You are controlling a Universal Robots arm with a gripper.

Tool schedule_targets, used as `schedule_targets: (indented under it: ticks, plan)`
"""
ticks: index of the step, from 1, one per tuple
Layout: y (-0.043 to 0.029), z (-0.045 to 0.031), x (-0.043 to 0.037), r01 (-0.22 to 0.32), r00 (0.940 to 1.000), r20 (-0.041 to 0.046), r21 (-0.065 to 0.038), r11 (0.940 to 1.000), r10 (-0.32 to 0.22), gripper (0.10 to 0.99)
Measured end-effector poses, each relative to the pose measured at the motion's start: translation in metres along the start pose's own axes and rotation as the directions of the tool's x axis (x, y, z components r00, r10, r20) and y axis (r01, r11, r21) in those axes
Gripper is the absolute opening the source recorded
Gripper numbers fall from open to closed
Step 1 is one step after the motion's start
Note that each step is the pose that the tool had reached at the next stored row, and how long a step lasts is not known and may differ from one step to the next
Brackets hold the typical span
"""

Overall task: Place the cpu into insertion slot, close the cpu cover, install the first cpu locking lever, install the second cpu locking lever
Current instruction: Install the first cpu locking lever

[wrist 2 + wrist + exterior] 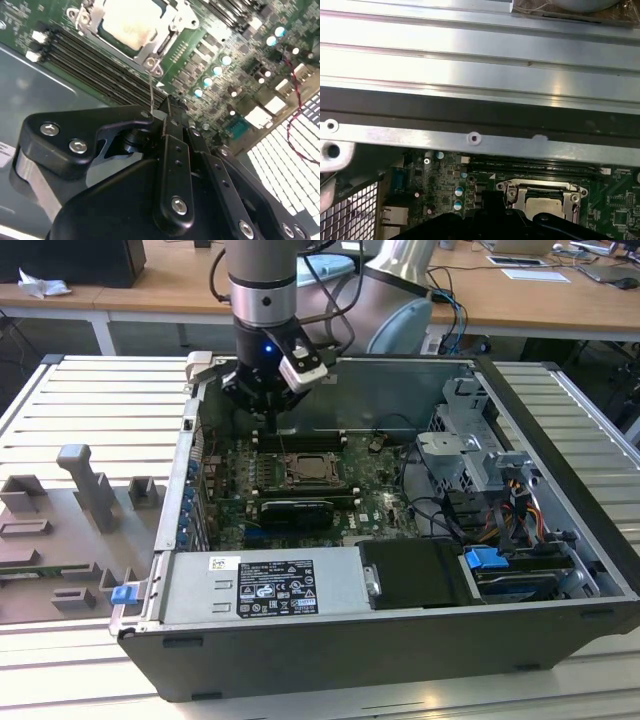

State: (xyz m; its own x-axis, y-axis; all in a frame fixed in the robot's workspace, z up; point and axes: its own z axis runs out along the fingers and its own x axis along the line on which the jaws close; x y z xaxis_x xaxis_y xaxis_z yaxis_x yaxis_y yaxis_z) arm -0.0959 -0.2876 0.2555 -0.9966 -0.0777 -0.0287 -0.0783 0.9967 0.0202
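Tool (pixel 169 105) shut, empty, by locking lever (pixel 151 87); case (pixel 400 645) on slatted table (pixel 80 400), desks (pixel 170 295) behind

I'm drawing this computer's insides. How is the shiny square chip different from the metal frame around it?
The cpu is a solid, smooth pale square; the cpu cover is a frame with a big square window. The cpu sits in the middle, showing through that window; the cpu cover lies round its edges. Both are square, greyish metal and lie flat.
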Motion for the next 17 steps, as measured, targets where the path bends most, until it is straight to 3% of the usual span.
schedule_targets:
  ticks: [7,10,17]
  plan:
    - [-0.0030,0.0051,-0.0359,-0.002,0.9999,-0.0103,-0.004,1.0000,0.002,0.106]
    - [-0.0044,0.0056,-0.0370,-0.003,1.0000,-0.0072,-0.045,0.9990,0.003,0.106]
    - [-0.0063,0.0206,-0.0505,-0.005,1.0000,-0.0080,-0.046,0.9989,0.005,0.106]
